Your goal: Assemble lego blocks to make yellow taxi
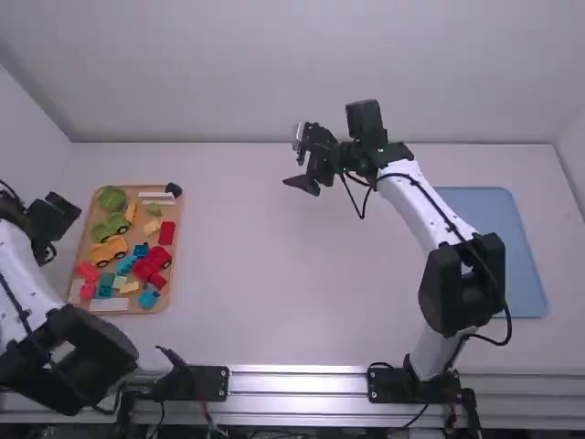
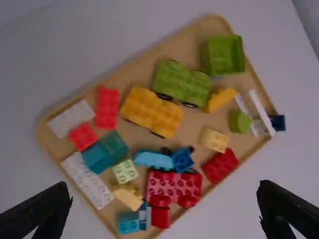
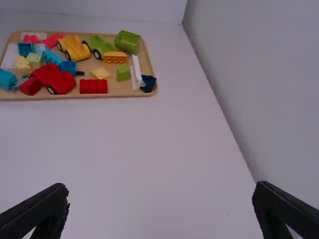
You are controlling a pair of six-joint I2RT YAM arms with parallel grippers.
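Observation:
In the high view, my left gripper (image 1: 57, 218) is beside the tray's left edge, and my right gripper (image 1: 292, 162) is above the table's far middle. The yellow car base (image 1: 111, 251) lies in the tray among other blocks; the left wrist view shows its studded top (image 2: 152, 112). A yellow piece (image 2: 220, 99) rests beside the green car base (image 2: 182, 83), with a pale yellow brick (image 2: 214, 140) nearby. Open and holding nothing, my left gripper (image 2: 164, 199) has its fingers wide apart. My right gripper (image 3: 160, 199) is likewise open over bare tabletop.
The wooden tray (image 1: 172, 274) also carries red, blue, green and white pieces. A dark blue piece (image 2: 278, 123) is at its corner. A blue mat (image 1: 494, 247) lies at the table's right, beyond the right arm. Walls border the table's back and sides.

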